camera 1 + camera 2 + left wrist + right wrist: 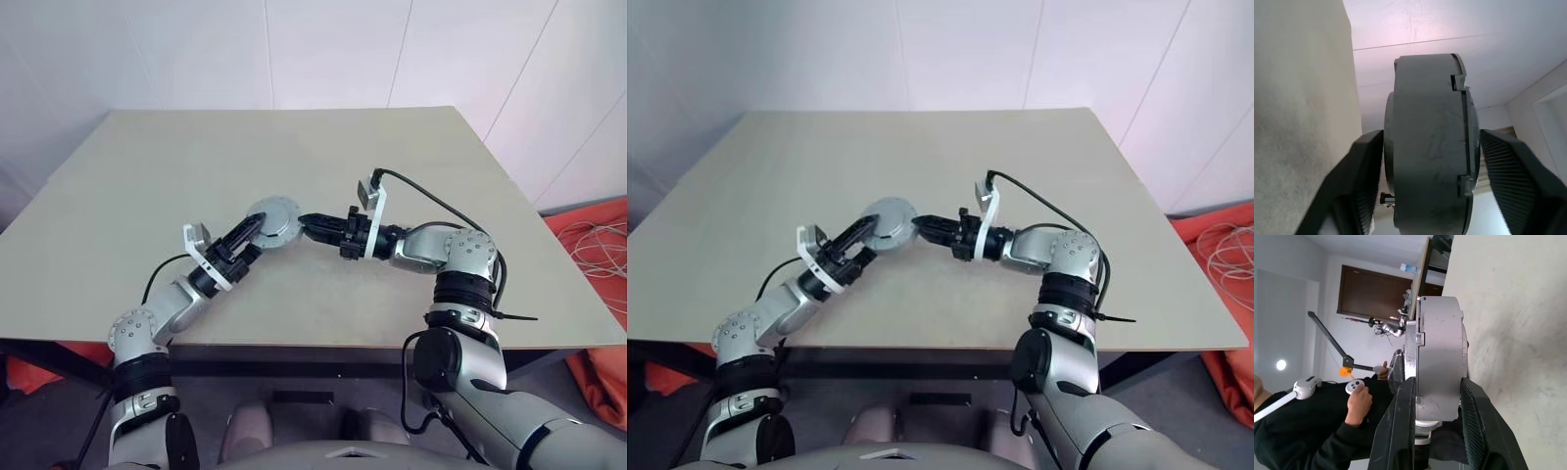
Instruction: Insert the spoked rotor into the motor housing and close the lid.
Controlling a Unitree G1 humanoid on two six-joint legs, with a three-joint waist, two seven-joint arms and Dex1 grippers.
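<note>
Both grippers flank the motor housing (273, 219), lifted off the table (294, 157), seemingly for handover: right gripper (1435, 396) is clamped on it, left gripper (1425, 166) stands spread around it.

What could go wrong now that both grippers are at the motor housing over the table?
The motor housing hangs over the table, clamped across its faces by the right gripper; letting go early would likely drop it. The left gripper straddles it, jaws open, one pad clear of it, so uneven closing might twist it.
</note>
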